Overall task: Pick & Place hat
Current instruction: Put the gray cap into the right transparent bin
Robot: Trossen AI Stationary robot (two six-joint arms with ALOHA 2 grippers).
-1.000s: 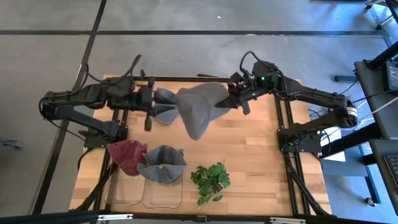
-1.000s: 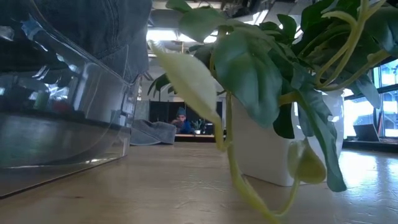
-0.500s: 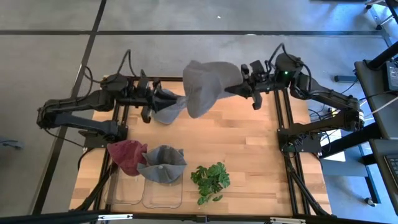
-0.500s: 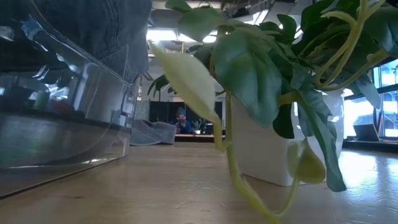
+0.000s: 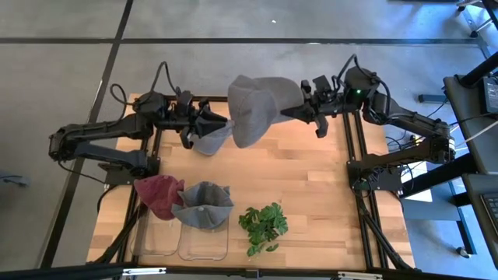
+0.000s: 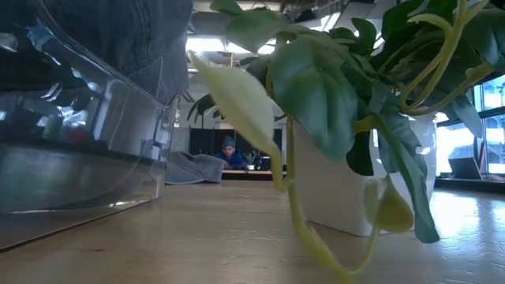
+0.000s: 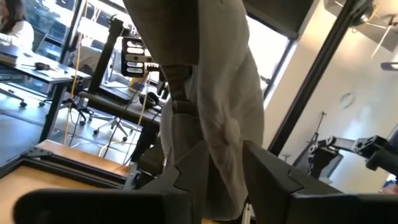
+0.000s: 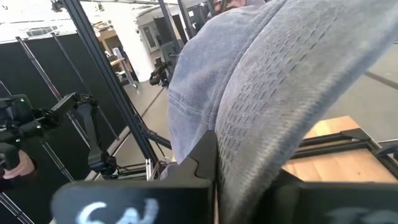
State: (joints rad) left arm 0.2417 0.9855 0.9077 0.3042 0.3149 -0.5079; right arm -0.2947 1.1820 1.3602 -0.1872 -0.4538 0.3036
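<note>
A large grey hat [image 5: 257, 105] is held up over the table's far edge between both arms. My right gripper [image 5: 299, 111] is shut on its right side. My left gripper [image 5: 204, 124] is slightly open at its left side, where another grey-blue hat lies on the table below. In the left wrist view the hat's cloth [image 7: 214, 112] rises between my fingers. In the right wrist view, ribbed grey cloth [image 8: 267, 124] covers my fingers. The low view shows a grey lump of cloth [image 6: 193, 168] lying on the far tabletop; it is the other hat, not the held one. My left gripper has a hanging fold of the hat's left side [image 7: 217, 158] between its two slightly open fingers [image 7: 186, 177], coming level from the table's left. The cloth stretches up and away from it. My right gripper holds the hat's right edge [image 5: 288, 110], coming level from the table's right; the cloth draped over the fingers [image 8: 205, 155] hides the place of contact. The hat's crown is lifted clear.
A red hat [image 5: 156, 194] and a blue-grey hat [image 5: 204, 206] lie on clear bins [image 5: 202, 241] at the table's near left. A leafy plant in a white pot [image 5: 263, 225] stands near the near edge and fills the low view [image 6: 339, 102]. The bare wooden tabletop [image 5: 311, 179] spreads across the middle.
My right gripper has risen and moved toward the table's far right, carrying the hat up and a little toward the far edge. My left gripper has shifted right, toward the hat, slightly open at the cloth.
</note>
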